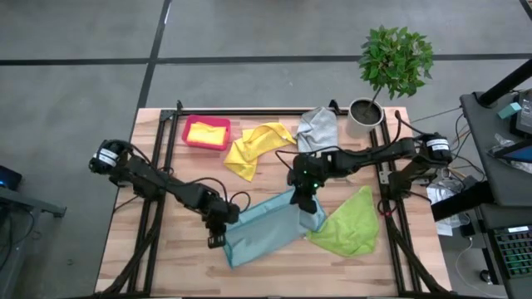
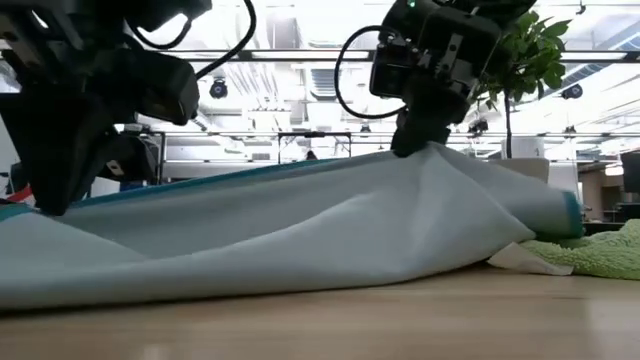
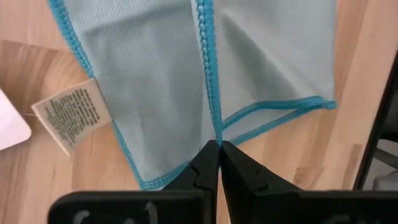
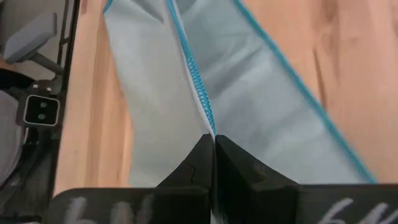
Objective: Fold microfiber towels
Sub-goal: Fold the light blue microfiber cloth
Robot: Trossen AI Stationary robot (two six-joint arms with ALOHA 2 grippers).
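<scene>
I am watching the left gripper [image 1: 219, 235] clenching the light blue towel [image 1: 264, 231] by its teal-stitched edge at the table's [image 1: 150, 266] front, the half-folded cloth stretching rightward and slightly away to the right gripper [image 1: 304, 204], which is pinching its far edge.

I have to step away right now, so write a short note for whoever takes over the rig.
Left gripper: shut on the light blue towel, near-left edge.
Right gripper: shut on the same towel's right edge.
Elsewhere: lime green towel right, yellow towel and grey towel loose at the back, another yellow towel in the pink bin.
Done: both edges gripped.
Left: finish this fold, then the loose ones.
</scene>
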